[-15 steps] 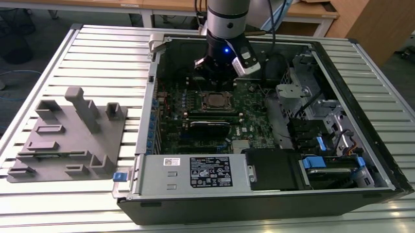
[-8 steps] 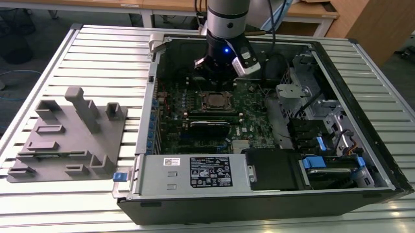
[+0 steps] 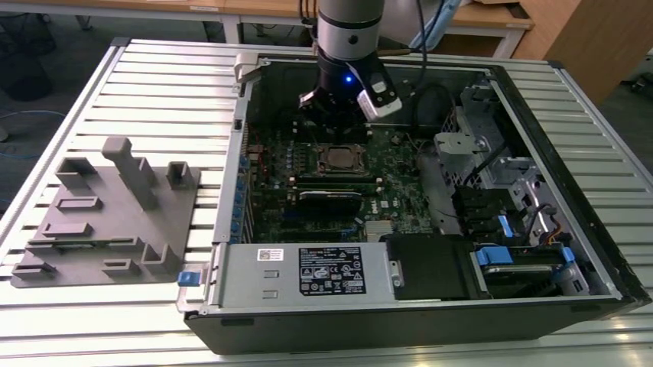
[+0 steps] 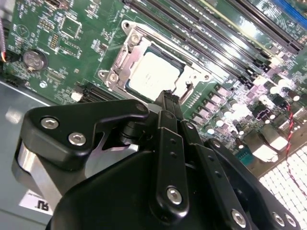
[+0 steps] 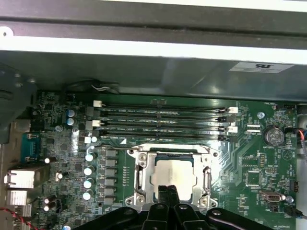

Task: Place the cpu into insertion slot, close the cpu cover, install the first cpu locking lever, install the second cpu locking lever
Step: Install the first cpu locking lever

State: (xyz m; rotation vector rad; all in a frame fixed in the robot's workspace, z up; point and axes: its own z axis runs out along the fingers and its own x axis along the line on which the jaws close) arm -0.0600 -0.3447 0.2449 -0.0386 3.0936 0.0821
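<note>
Silver cpu (image 5: 169, 172) framed by cpu cover (image 5: 142, 165); gripper (image 5: 168, 191) jaws clenched, empty, close above. Risk: skewed press scratching cpu.

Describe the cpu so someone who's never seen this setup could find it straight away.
Look inside the open black computer case, at the green motherboard. Near the board's middle sits the silvery cpu cover, and the cpu is the pale grey square in its window. Unlike the long black memory sticks alongside, it is flat, square and metal-topped.
</note>
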